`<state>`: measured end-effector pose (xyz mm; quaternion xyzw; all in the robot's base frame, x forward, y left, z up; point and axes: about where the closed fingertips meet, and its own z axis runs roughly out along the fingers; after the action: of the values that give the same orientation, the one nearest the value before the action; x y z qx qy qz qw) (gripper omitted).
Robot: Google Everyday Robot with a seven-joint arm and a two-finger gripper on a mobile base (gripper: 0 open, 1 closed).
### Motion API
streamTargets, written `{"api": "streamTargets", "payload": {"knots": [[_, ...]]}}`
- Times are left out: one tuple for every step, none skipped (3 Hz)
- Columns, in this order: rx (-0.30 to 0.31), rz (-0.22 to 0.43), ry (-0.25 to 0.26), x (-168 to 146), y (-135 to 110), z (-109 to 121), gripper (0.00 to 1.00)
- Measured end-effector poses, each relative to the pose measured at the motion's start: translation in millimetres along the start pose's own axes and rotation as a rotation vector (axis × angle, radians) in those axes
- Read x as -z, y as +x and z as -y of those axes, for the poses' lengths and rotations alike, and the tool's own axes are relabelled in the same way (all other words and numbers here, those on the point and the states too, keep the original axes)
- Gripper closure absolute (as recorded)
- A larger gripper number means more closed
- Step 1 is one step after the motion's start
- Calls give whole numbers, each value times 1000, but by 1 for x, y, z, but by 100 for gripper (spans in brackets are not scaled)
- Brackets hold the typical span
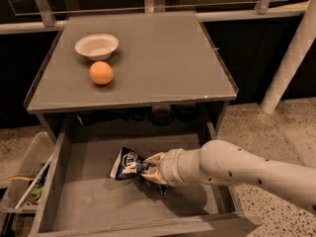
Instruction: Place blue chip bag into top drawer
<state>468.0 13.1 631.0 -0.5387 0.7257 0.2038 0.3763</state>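
blue chip bag (127,162) sits low inside the open top drawer (89,201), near centre. gripper (149,169) seems pinched on its right end, partly hidden. Bag is probably light, soft, crinkly, slippery foil. Best held at the sealed edge.

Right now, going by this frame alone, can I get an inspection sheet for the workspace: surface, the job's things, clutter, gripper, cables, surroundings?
Surface: grey cabinet top, holding a white bowl and an orange ball near its left side.
Job's things: blue chip bag is inside the open top drawer, low over its bottom.
Clutter: clear plastic bin left of the drawer, with mixed items inside.
Gripper: gripper reaches into the drawer from the right, against the bag.
Cables: nothing seen.
Surroundings: speckled floor; white post leaning at right.
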Motion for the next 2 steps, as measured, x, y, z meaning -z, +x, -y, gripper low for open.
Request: {"api": "streamTargets", "payload": {"knots": [[0,0,0,0,0,0,59],[0,0,0,0,0,0,36]]}}
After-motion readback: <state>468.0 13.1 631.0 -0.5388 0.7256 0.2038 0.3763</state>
